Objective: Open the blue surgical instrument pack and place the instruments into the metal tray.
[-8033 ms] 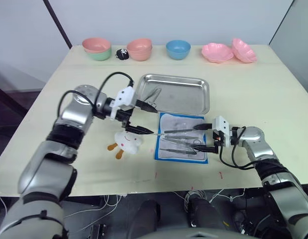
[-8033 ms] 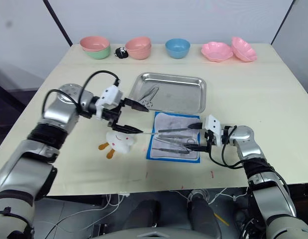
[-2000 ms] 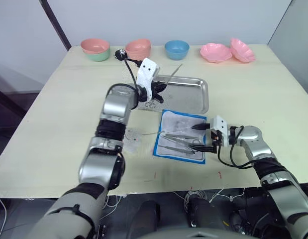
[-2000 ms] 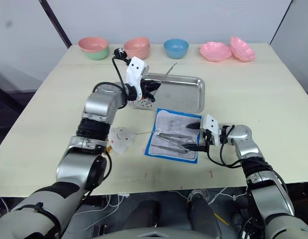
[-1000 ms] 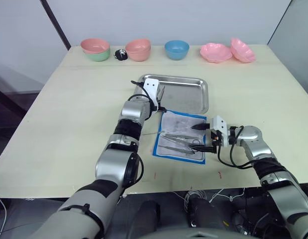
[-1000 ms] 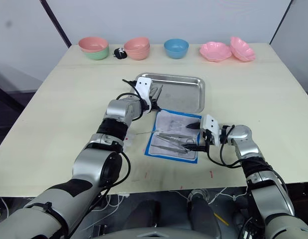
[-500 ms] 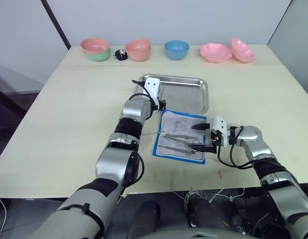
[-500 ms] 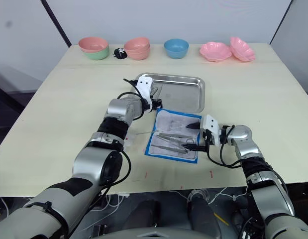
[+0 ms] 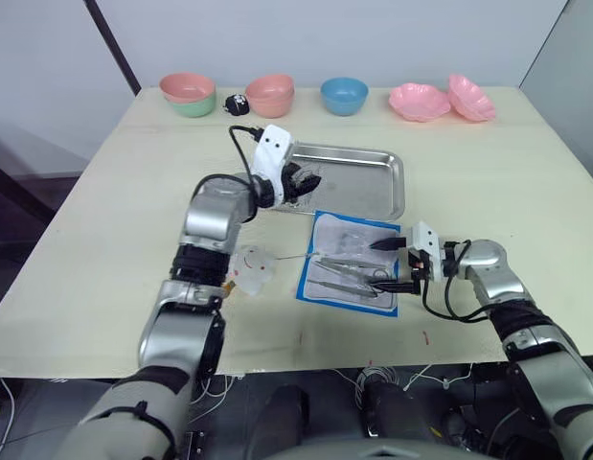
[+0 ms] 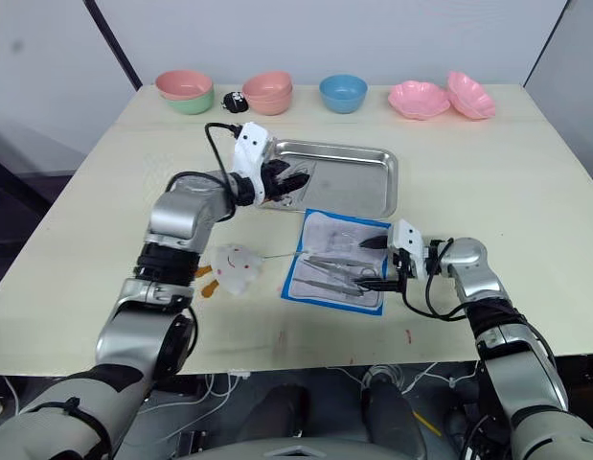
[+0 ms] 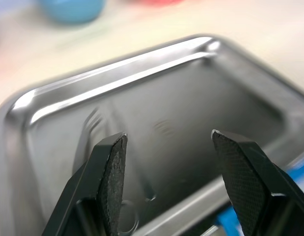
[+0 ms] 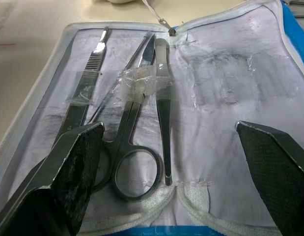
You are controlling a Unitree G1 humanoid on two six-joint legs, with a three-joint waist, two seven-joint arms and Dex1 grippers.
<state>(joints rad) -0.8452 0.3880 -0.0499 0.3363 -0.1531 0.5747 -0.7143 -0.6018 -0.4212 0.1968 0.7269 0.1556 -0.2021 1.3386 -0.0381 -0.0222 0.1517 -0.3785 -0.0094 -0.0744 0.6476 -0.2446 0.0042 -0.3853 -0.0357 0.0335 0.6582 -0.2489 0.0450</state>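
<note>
Blue surgical instrument pack [image 12: 201, 98] unzipped flat, instruments [image 12: 137, 123] taped inside.

You are getting even, bright light from overhead in the head views, so the tabletop [image 9: 104, 220] is showing only soft, short shadows. The tray [image 9: 387, 182] is throwing mild glare along its rim. In the left wrist view the tray [image 11: 156, 98] and everything behind it are going soft and smeared, while the jaws are staying crisp. The right wrist view is coming through sharp, with the instruments [image 12: 137, 108] glinting lightly.
</note>
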